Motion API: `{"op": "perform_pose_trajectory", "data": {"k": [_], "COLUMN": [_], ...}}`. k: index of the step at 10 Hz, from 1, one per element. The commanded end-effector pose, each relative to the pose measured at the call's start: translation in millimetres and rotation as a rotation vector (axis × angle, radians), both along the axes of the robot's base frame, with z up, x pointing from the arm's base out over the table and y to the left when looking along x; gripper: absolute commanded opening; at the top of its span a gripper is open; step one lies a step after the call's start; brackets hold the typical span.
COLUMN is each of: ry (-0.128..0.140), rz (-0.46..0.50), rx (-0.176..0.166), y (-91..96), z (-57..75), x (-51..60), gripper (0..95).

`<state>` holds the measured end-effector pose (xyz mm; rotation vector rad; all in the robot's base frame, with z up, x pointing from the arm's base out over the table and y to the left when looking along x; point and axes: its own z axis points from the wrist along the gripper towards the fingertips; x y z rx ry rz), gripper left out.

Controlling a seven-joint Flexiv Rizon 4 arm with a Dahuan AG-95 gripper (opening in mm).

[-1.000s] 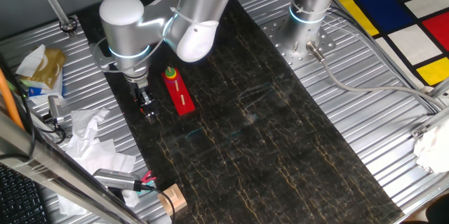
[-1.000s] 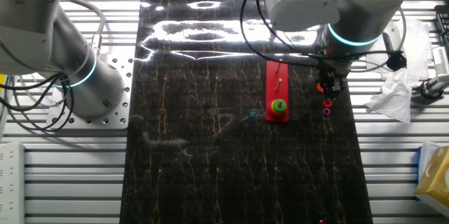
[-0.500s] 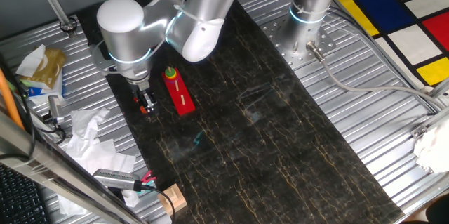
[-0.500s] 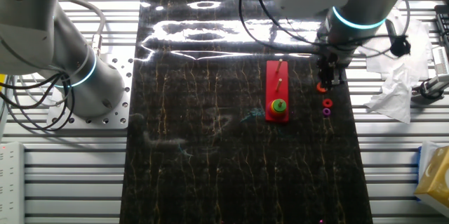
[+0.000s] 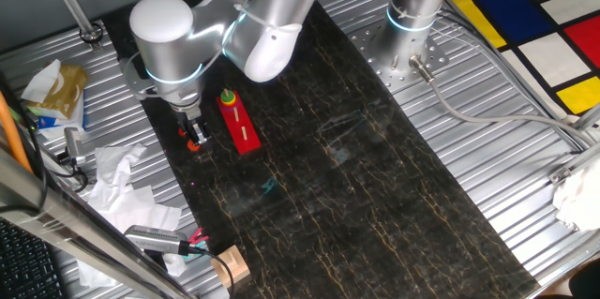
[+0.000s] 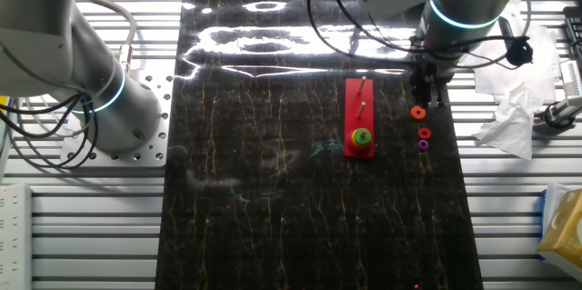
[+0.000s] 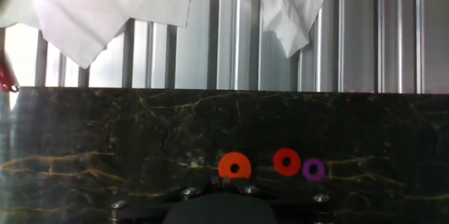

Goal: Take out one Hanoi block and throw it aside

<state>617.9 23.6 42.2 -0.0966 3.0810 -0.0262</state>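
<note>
The Hanoi block (image 7: 234,166), a small orange ring, lies flat on the dark mat just ahead of my fingertips. It also shows in one fixed view (image 5: 192,145) and the other fixed view (image 6: 417,113). My gripper (image 6: 427,95) hangs just above it, apart from it, with its jaws a little apart and nothing between them. It also shows in one fixed view (image 5: 196,133), and in the hand view (image 7: 223,180) only its tips show. A red ring (image 7: 286,161) and a purple ring (image 7: 313,169) lie beside the orange one.
The long red peg board (image 6: 360,113) lies left of the rings with a green and yellow stack (image 6: 362,137) on one peg. Crumpled white tissue (image 7: 112,6) lies on the ribbed metal beyond the mat's edge. A second arm's base (image 6: 118,108) stands on the far side.
The gripper has moved up and away from the orange ring. The ring now lies uncovered on the mat beside the red and purple rings.
</note>
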Motion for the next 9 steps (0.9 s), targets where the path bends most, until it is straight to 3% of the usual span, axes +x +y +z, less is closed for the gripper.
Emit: {"op": "perform_pose_trajectory", "data": {"k": [1,4,9], "ry": [-0.002,0.019,0.003], "rz": [0.020,-0.003,-0.001], "rx": [-0.024,-0.038,-0.041], "y": [-3.4,-0.1,8.0], "z": [8.0,23.5,34.6], "x": [-4.5,-15.1,-23.8], "gripper": [0.0,0.0,0.0]}}
